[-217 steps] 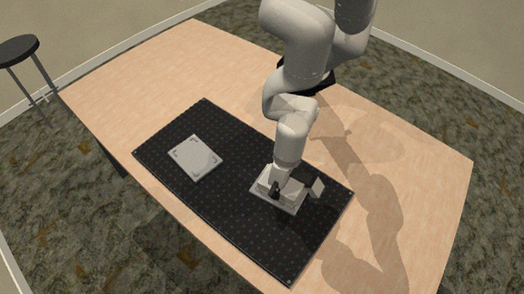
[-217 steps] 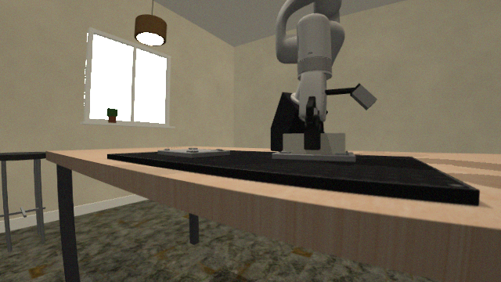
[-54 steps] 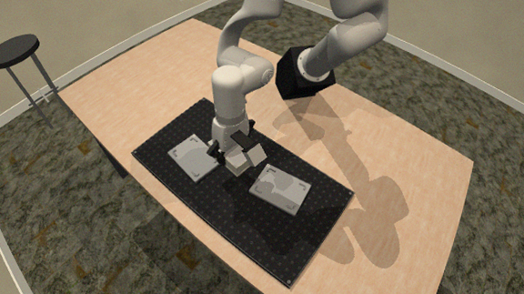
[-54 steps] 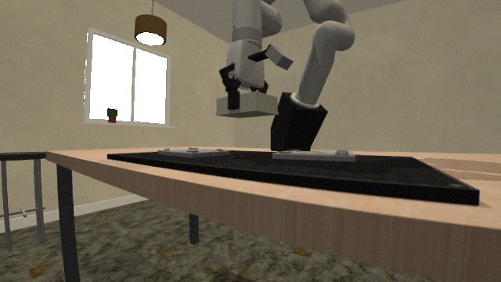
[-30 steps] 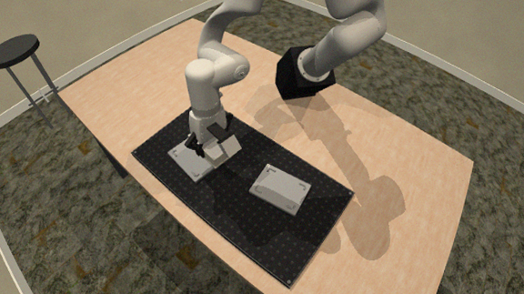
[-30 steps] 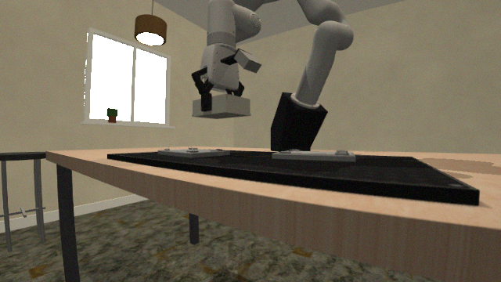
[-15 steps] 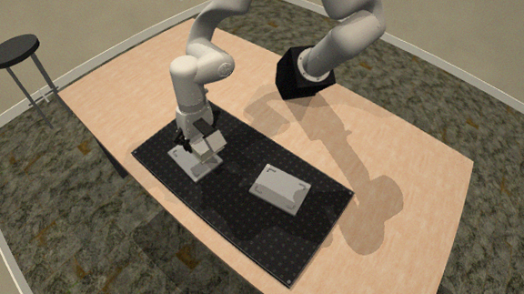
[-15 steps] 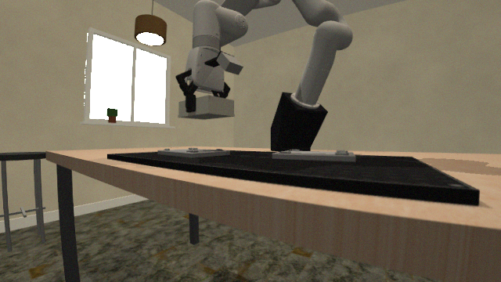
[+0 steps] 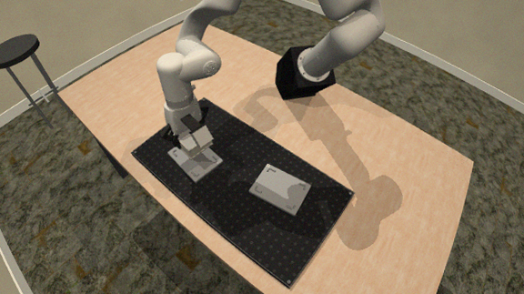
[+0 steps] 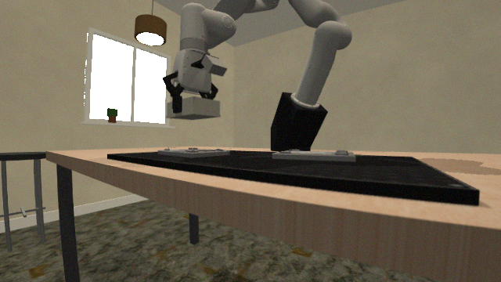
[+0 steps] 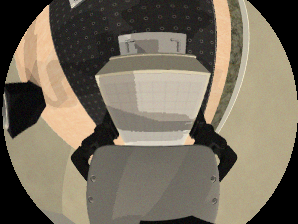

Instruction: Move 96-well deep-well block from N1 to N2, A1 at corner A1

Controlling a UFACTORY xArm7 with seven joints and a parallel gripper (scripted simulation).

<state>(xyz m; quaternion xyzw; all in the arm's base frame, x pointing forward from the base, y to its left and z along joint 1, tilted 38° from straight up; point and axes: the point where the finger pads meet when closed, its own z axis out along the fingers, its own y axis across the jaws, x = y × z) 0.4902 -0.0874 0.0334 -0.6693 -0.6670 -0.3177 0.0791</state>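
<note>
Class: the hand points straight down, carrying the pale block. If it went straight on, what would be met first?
Probably the flat grey nest plate beneath: the pale rectangular block in the hand would touch it first. Exact alignment is unclear.

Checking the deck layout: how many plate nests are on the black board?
2. One nest lies directly beneath the held block; the other nest lies bare nearer the board's middle. None seems hidden.
</note>
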